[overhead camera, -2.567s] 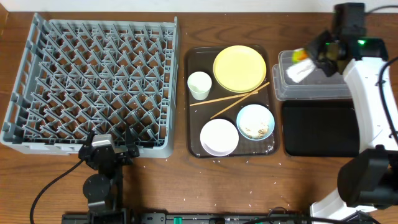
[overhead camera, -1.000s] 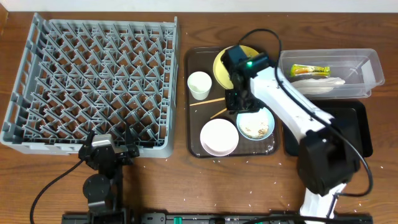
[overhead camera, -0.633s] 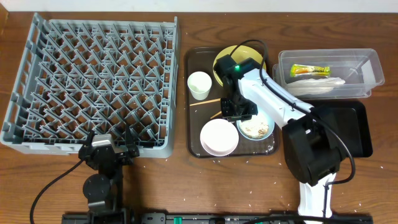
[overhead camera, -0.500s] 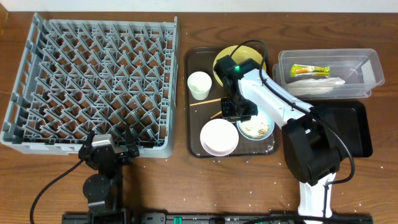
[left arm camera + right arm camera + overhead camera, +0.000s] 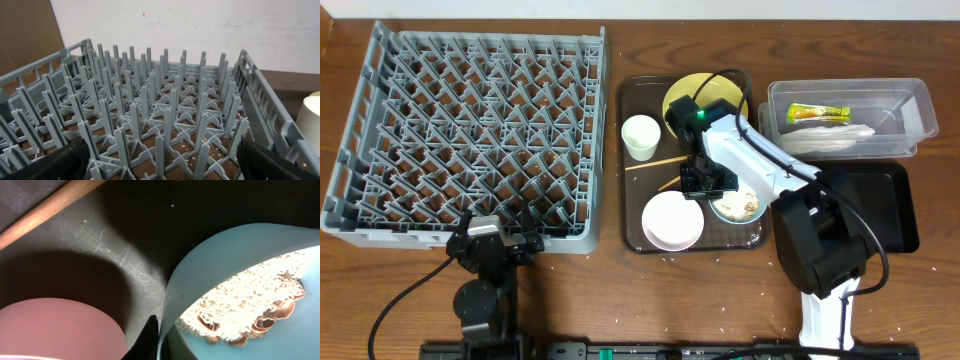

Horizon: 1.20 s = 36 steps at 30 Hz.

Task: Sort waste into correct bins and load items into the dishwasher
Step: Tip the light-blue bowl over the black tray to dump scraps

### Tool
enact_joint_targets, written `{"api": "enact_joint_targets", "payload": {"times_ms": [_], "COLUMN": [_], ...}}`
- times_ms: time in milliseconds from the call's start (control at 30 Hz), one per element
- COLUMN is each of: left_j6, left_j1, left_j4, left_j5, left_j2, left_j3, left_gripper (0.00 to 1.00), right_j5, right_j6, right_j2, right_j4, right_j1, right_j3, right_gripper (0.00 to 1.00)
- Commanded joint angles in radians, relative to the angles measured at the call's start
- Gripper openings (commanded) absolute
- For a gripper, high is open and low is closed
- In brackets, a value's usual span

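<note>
My right gripper [image 5: 706, 181] is shut on the left rim of the light blue bowl [image 5: 740, 203], which holds rice [image 5: 250, 300] and brown scraps. In the right wrist view one finger [image 5: 159, 332] lies outside the bowl wall [image 5: 210, 255] and one inside. The white bowl [image 5: 672, 220], white cup [image 5: 640, 137], yellow plate [image 5: 712, 95] and chopsticks [image 5: 665, 161] lie on the brown tray [image 5: 628, 200]. The wrapper [image 5: 818, 113] and napkin [image 5: 832, 135] lie in the clear tub [image 5: 920, 105]. My left gripper [image 5: 496, 241] is open at the grey rack's [image 5: 470, 130] front edge.
The black tray [image 5: 885, 210] sits in front of the clear tub at the right. Loose rice grains dot the table [image 5: 720, 300] near the front. The left wrist view shows the rack's pegs [image 5: 160, 115] and the cup [image 5: 311, 120] at the right edge.
My right arm left the clear tub, where the wrapper now lies, came over to the brown tray, dropped between the two bowls and closed on the blue bowl's rim. The left arm stayed still.
</note>
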Motion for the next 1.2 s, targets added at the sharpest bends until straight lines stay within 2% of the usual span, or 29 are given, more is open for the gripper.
{"api": "enact_joint_targets", "payload": {"times_ms": [0,267,500,667,867,1167], "left_j6": [-0.001,-0.001,-0.001,-0.001,-0.001,-0.001], "left_j1": [0.005,0.005,0.005,0.005,0.005,0.005], "left_j4": [-0.025,-0.025,-0.025,-0.025,-0.025,-0.025], "left_j5": [-0.005,-0.006,-0.006,-0.005,-0.005,-0.005], "left_j2": [-0.006,-0.006,-0.006,-0.006,-0.006,-0.006], "left_j3": [-0.023,-0.023,-0.023,-0.023,-0.023,-0.023], "left_gripper": [0.95,0.95,0.95,0.95,0.95,0.95], "right_j5": [0.003,-0.204,-0.33,-0.464,-0.79,-1.151], "right_j6": [-0.037,-0.21,-0.341,-0.521,-0.7,-0.922], "right_j2": [-0.001,-0.167,-0.305,-0.428,-0.48,-0.48], "right_j4": [0.0,-0.003,-0.098,-0.172,-0.05,0.03], "right_j1": [0.002,-0.043,-0.181,-0.395,-0.694,-0.983], "right_j3": [-0.008,-0.007,-0.007,-0.038,-0.223,-0.439], "right_gripper": [0.01,0.01,0.01,0.01,0.01,0.01]}}
